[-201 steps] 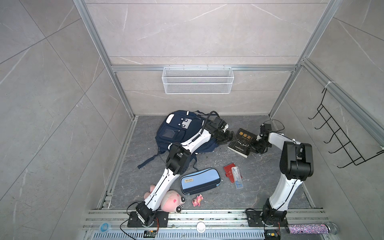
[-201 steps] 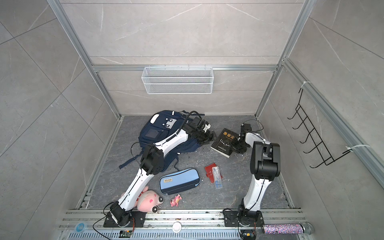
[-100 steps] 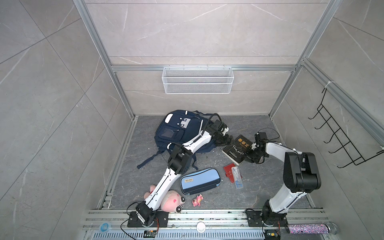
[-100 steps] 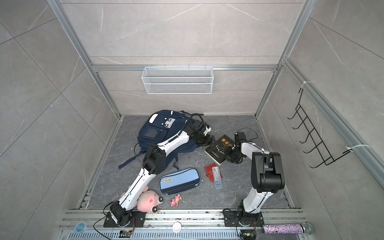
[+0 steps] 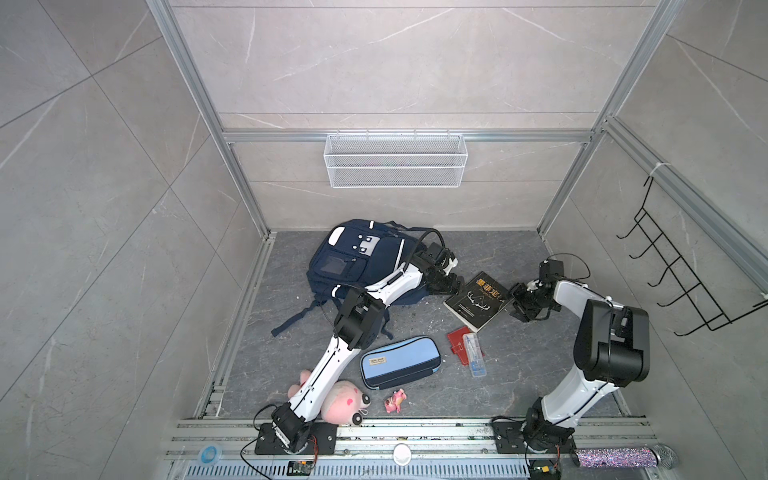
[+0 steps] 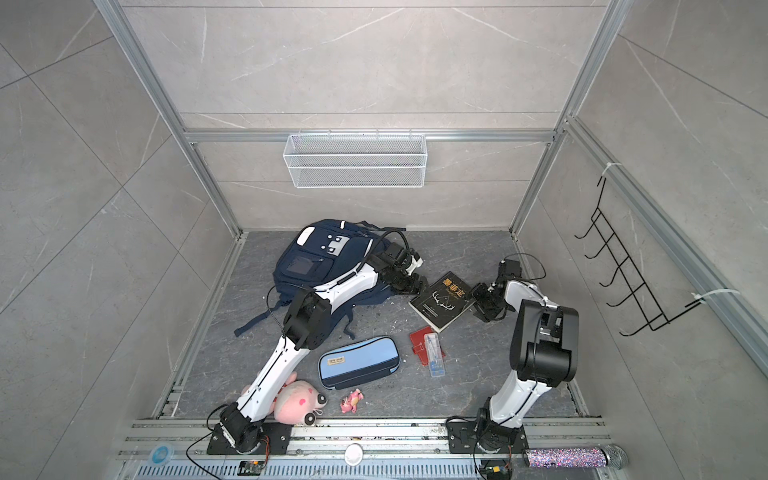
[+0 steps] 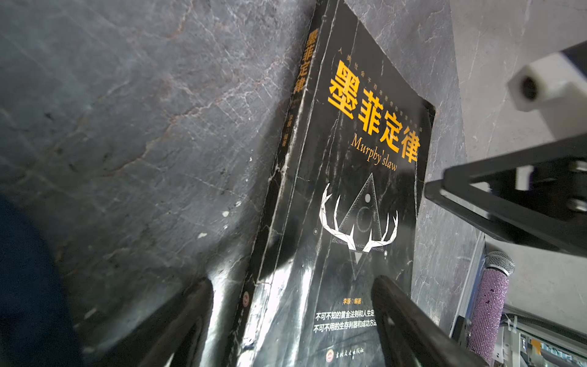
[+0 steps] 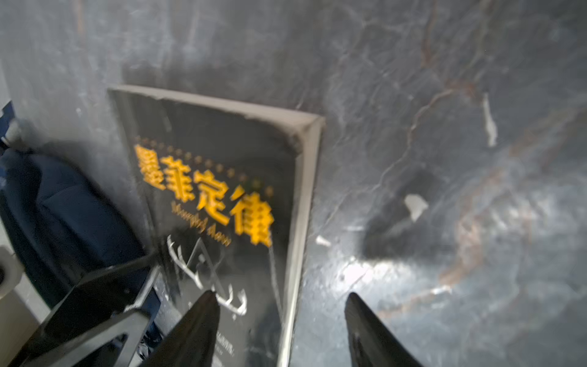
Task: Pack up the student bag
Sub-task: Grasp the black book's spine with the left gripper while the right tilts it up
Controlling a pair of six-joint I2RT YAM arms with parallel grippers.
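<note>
Straddling black book point(image 7: 359, 190) — left end effector point(image 7: 292, 282), spread

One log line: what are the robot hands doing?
left gripper: open over book | right gripper: open at book | book: beside student bag

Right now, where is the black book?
In both top views the black book lies flat on the floor right of centre, between the left gripper and the right gripper, just right of the student bag.

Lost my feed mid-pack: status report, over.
Left end effector open over spine of book. Right end effector open over its page edge. Book flat on floor, outside student bag. Nothing else between them.
</note>
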